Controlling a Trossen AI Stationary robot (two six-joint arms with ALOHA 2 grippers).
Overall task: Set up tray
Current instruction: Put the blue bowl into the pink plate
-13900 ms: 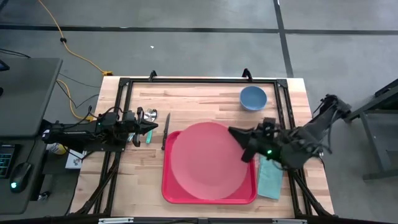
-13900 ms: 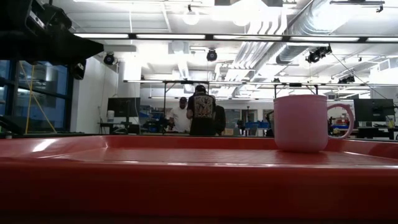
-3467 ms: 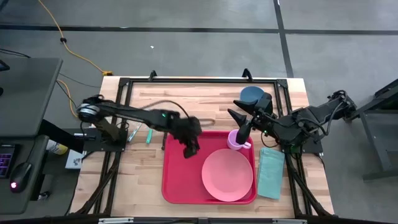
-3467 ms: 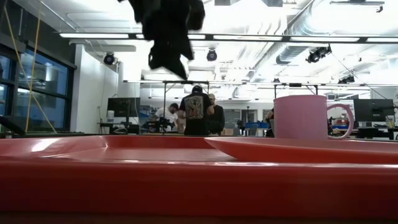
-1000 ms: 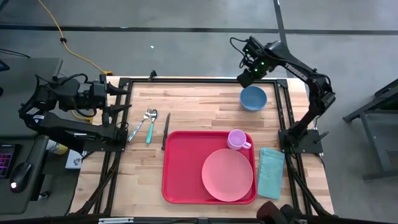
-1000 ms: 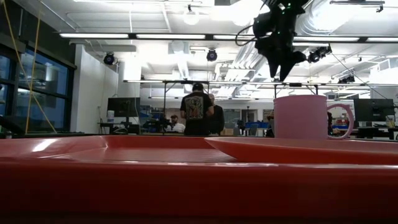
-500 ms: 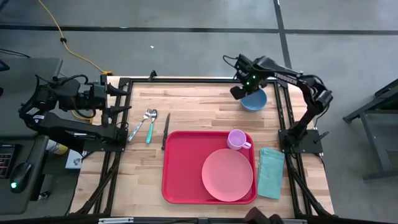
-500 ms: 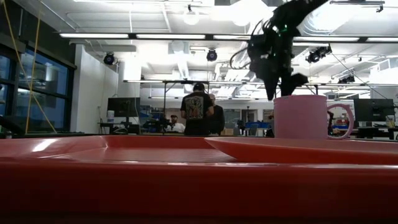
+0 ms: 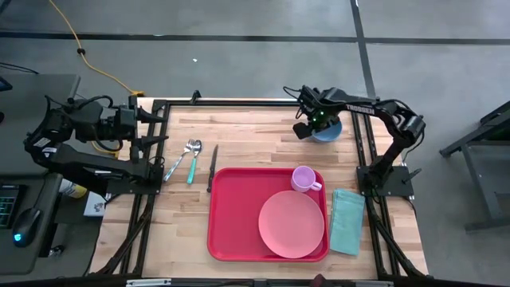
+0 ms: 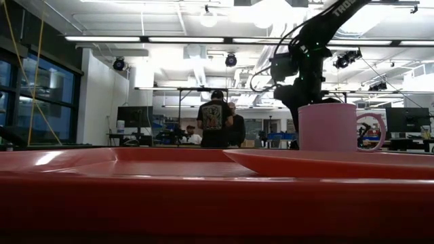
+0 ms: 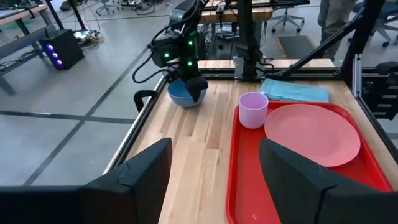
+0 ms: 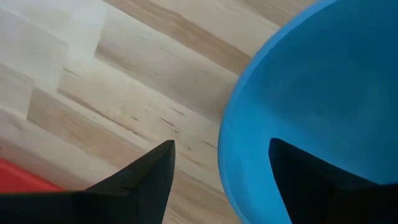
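Note:
The red tray (image 9: 237,215) lies on the table's near middle with a round pink plate (image 9: 292,225) and a pink mug (image 9: 302,178) on it. A blue bowl (image 9: 327,127) stands on the wood at the far right. My right gripper (image 9: 306,131) is low over the bowl's left rim and open. In the right wrist view one finger (image 12: 143,177) stands outside the rim (image 12: 225,155) over the wood and the other finger (image 12: 308,177) inside the bowl (image 12: 323,81). My left gripper (image 11: 214,152) is open and empty, drawn back at the table's left edge (image 9: 155,127).
A spoon and a fork (image 9: 190,153) and a knife (image 9: 213,163) lie on the wood left of the tray. A folded teal napkin (image 9: 346,222) lies right of the tray. A black frame (image 9: 255,103) runs round the table. People stand in the room beyond (image 10: 215,122).
My right gripper has come down from above the table's far edge toward the blue bowl and a little toward the near edge, ending at the bowl's left rim. The bowl, mug and tray have stayed where they were; the plate has come down onto the tray.

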